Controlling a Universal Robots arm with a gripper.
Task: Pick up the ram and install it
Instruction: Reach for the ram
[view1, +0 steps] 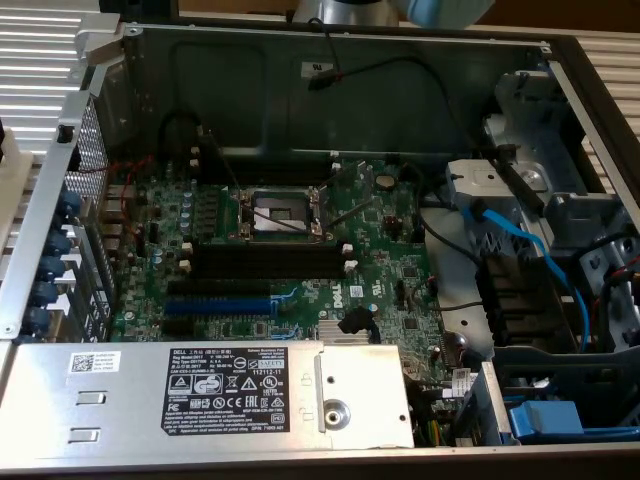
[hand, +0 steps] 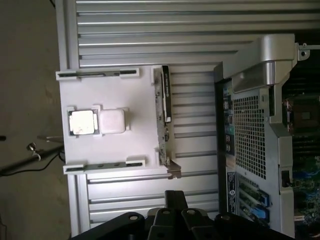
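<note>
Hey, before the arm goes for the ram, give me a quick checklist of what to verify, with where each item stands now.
1. The ram sits at the edge of the white holder, with nothing on top of it: ok.
2. Jaws open for a grasp: not ok. The gripper is shut, empty and apart from the ram.
3. The black memory slots are empty: ok.
4. The white end clips are swung open: cannot tell.
5. The ram's notch matches the slots: cannot tell.

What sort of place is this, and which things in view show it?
Probably a computer assembly bench: an open computer case with a green motherboard, and a white tray holding a memory stick.
</note>
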